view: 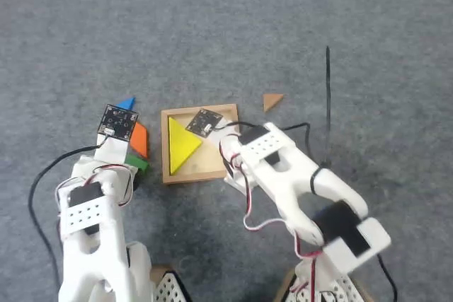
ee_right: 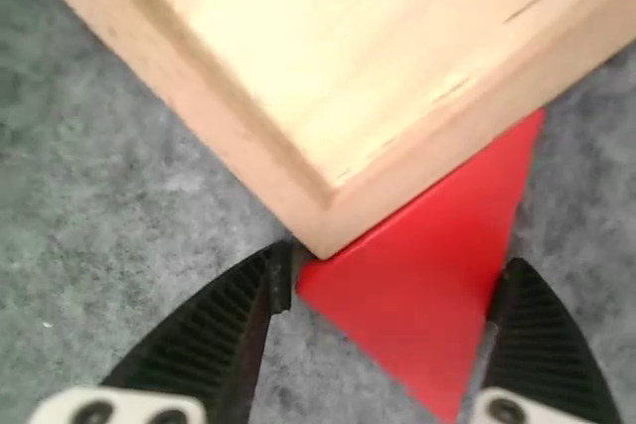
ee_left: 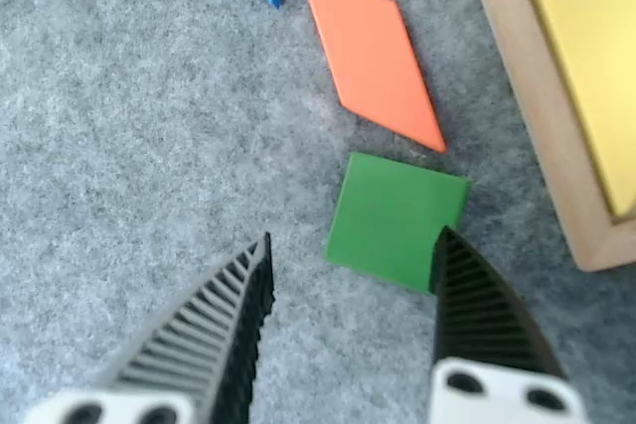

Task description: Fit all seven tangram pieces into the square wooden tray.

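Note:
The square wooden tray [view: 212, 172] lies mid-table with a yellow triangle [view: 182, 144] in its left half. Just left of it lie an orange parallelogram [view: 139, 139], a blue triangle [view: 126, 104] and a green square [view: 136, 163]. My left gripper [ee_left: 353, 240] hangs open over the green square [ee_left: 397, 217], one fingertip at the square's edge. My right gripper [ee_right: 397, 263] stands open astride a red triangle [ee_right: 437, 290], which is partly covered by a corner of the tray [ee_right: 328, 215]. A brown triangle [view: 272, 101] lies beyond the tray's far right corner.
Grey carpet covers the table. A thin black cable shows to the right of the tray. Cables run from both arms across the near side. In the left wrist view the tray's rim [ee_left: 537, 116] passes close to the green square.

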You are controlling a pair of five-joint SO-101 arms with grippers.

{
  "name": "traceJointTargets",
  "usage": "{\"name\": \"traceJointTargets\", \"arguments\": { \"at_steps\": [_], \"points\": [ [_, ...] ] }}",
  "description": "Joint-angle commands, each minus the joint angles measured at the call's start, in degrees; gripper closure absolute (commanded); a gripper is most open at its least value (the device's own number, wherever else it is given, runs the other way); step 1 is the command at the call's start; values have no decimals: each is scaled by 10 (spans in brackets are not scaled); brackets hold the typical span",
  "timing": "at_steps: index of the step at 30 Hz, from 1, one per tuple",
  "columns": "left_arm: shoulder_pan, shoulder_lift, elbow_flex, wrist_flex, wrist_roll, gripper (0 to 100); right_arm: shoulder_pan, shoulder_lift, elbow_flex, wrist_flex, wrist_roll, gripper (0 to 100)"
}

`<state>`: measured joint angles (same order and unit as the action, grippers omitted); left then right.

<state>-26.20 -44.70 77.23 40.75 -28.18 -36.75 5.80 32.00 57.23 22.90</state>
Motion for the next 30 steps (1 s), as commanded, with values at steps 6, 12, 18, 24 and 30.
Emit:
{"name": "traceJointTargets", "arguments": {
  "at_steps": [6, 12, 18, 24, 30],
  "points": [
    [0, -17, -2, -2, -4, 750, 0, 35, -80, 51, 10, 696],
    [0, -17, -2, -2, -4, 750, 0, 35, -79, 51, 7, 738],
    [0, -17, -2, -2, -4, 750, 7, 38, -79, 51, 5, 781],
    [0, -17, -2, -2, -4, 750, 13, 38, -79, 51, 5, 783],
    [0, -17, -2, -2, -4, 750, 51, 34, -81, 59, 5, 783]
  ]
}}
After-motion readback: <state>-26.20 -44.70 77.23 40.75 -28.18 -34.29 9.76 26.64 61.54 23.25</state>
